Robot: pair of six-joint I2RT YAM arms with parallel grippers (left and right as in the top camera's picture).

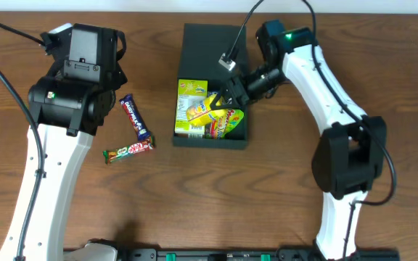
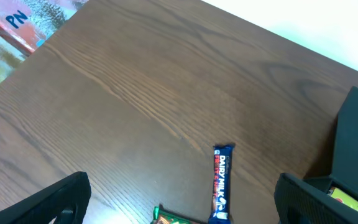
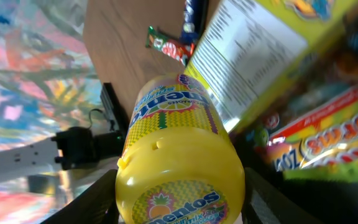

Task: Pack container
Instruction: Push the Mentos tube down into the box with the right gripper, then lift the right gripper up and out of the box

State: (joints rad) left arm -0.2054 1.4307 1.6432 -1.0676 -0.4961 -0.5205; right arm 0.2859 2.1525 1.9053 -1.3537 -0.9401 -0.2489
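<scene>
The dark teal-green container (image 1: 210, 138) stands open at mid-table with its flap lid (image 1: 212, 43) laid back. Inside lie a yellow-green packet (image 1: 189, 98) and a colourful sour-worms packet (image 1: 227, 125). My right gripper (image 1: 223, 101) is shut on a yellow Mentos bottle (image 1: 200, 110) and holds it over the container's inside; in the right wrist view the bottle (image 3: 176, 149) sits between my fingers (image 3: 179, 199). My left gripper (image 2: 179, 199) is open and empty above the table, near a blue Dairy Milk bar (image 2: 220, 183) and a green-ended bar (image 2: 169, 217).
The blue bar (image 1: 135, 117) and the green and red bar (image 1: 128, 150) lie on the wood table left of the container. The left arm's body (image 1: 75, 80) stands over the left side. A cable (image 1: 238, 36) runs above the lid.
</scene>
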